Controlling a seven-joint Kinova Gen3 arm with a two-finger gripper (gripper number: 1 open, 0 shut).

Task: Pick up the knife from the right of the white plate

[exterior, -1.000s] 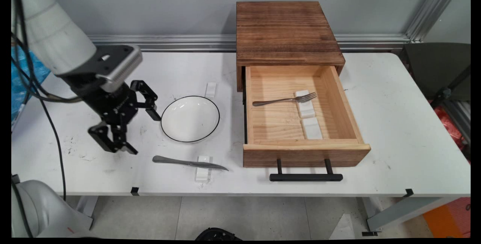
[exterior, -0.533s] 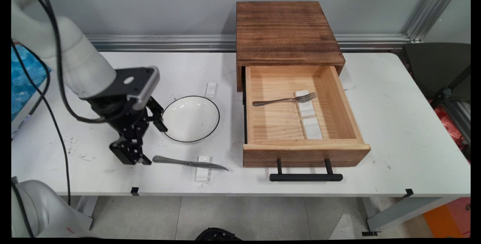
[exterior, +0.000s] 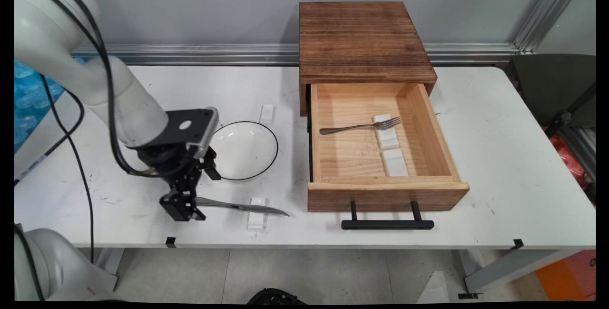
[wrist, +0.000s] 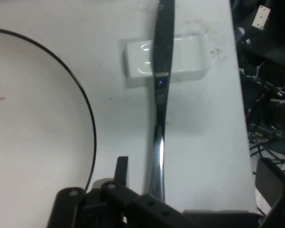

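A metal knife (exterior: pixel 242 207) lies near the table's front edge, its blade across a small white rest (exterior: pixel 257 217). My gripper (exterior: pixel 202 195) is open and low over the knife's handle end, one finger in front of the handle and the other behind it, next to the plate. In the hand view the knife (wrist: pixel 162 71) runs straight up from between my fingers, over the white rest (wrist: pixel 190 57). A white plate with a black rim (exterior: pixel 247 149) sits just behind the knife; in the hand view the plate (wrist: pixel 33 118) lies at the left.
A wooden cabinet (exterior: pixel 361 37) stands at the back, its drawer (exterior: pixel 385 187) pulled out toward the front edge with a black handle (exterior: pixel 387 224). Inside lie a fork (exterior: pixel 361 126) and two white rests (exterior: pixel 395 162). Another white rest (exterior: pixel 267 113) sits behind the plate.
The arm has come almost straight down, bringing the open gripper low over the knife's handle end. Nothing else has moved.
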